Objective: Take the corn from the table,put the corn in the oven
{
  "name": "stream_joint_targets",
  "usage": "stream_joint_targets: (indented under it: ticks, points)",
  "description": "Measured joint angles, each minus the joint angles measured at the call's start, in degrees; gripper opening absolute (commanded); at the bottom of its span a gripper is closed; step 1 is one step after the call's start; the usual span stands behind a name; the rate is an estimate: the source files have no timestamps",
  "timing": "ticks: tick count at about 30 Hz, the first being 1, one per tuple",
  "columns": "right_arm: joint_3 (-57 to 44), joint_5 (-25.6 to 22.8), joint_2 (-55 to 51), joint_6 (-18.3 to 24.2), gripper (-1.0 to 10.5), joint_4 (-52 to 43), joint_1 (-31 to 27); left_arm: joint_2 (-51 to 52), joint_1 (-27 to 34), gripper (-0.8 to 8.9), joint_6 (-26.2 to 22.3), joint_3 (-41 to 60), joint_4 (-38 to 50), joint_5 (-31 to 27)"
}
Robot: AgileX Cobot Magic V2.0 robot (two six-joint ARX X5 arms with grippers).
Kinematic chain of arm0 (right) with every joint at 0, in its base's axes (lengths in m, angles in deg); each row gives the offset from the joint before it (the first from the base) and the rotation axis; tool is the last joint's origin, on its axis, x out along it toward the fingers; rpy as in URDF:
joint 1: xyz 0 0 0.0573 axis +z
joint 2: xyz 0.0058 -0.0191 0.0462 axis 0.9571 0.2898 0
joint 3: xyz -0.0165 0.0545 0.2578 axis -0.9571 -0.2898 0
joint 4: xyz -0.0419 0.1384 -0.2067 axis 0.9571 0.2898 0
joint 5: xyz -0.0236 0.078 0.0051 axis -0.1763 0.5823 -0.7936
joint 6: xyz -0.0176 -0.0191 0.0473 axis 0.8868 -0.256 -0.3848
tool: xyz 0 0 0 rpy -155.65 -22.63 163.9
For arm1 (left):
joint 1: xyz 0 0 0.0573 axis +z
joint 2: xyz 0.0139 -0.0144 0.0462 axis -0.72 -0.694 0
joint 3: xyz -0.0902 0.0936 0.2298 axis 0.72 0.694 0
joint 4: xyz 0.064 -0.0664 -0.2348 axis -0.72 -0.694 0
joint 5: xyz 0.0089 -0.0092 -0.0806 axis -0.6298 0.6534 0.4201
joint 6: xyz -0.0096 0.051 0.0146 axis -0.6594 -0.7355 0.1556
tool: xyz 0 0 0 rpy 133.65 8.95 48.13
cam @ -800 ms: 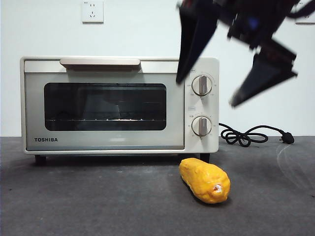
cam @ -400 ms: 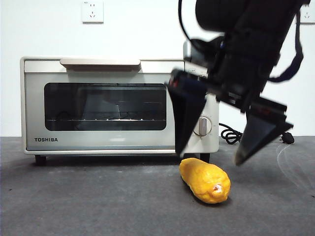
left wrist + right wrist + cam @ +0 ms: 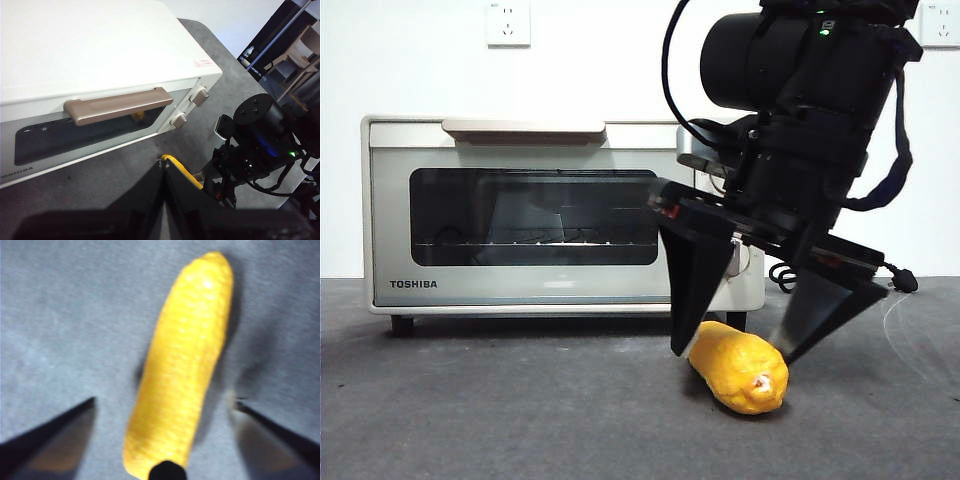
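The yellow-orange corn (image 3: 740,370) lies on the dark grey table (image 3: 520,420) in front of the oven's right end, its pale stub toward the camera. My right gripper (image 3: 732,352) is open and low over it, one jaw on each side of the cob, neither clearly touching. In the right wrist view the corn (image 3: 185,370) runs lengthwise between the spread jaws of the right gripper (image 3: 164,401). The cream TOSHIBA oven (image 3: 530,230) stands behind with its door closed. My left gripper (image 3: 162,167) is held shut in front of the oven (image 3: 100,50), holding nothing.
The oven's bar handle (image 3: 523,127) runs along the top of the door, with two knobs at the right end partly hidden by the arm. A black power cord (image 3: 820,275) lies on the table behind the right arm. A wall socket (image 3: 508,22) is above.
The right arm has come down from above the oven's knobs until its open jaws flank the corn. The corn and oven have not moved.
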Motion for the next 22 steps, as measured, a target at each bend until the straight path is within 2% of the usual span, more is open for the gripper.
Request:
stream_joint_targets:
  ticks: [5, 13, 17, 22]
  points:
    - [0.0, 0.1, 0.0, 0.0, -0.2, -0.4, 0.8, -0.8, 0.0, -0.05, 0.0, 0.0, 0.0, 0.0]
    - [0.9, 0.7, 0.0, 0.5, -0.1, 0.2, 2.4, -2.1, 0.0, -0.05, 0.0, 0.0, 2.0, 0.0]
    - [3.3, 3.3, -0.6, 0.7, -0.1, 1.1, 5.1, -3.5, 0.0, -0.05, 0.0, 0.0, 6.3, 0.0]
    - [8.2, 3.6, -3.5, 0.8, -0.1, 4.0, 9.6, -5.7, -0.3, -0.05, 0.7, 0.0, 13.5, 0.0]
